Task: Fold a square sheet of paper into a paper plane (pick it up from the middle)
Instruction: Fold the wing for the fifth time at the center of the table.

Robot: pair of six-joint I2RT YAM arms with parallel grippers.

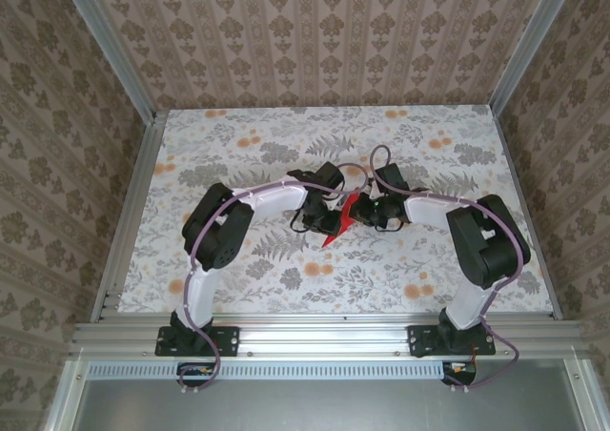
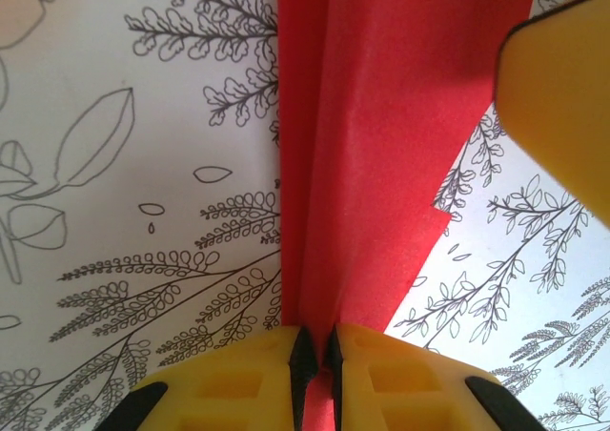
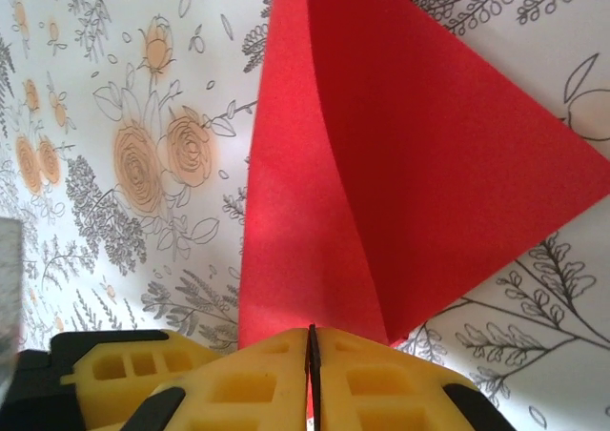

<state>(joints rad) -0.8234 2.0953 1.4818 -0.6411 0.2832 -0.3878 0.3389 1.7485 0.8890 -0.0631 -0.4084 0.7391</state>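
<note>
The square sheet of paper is bright red and folded into a pointed, creased paper-plane shape, held just above the floral tabletop near its middle. My left gripper is part open around it from the left. In the left wrist view the folded layers run up from between its yellow fingertips. My right gripper is shut on it from the right. In the right wrist view a triangular flap spreads above its closed tips. One right finger shows in the left wrist view.
The floral tabletop is bounded by aluminium rails at the left, right and near edges. Patterned walls stand behind and on both sides. Both arm bases sit at the near edge.
</note>
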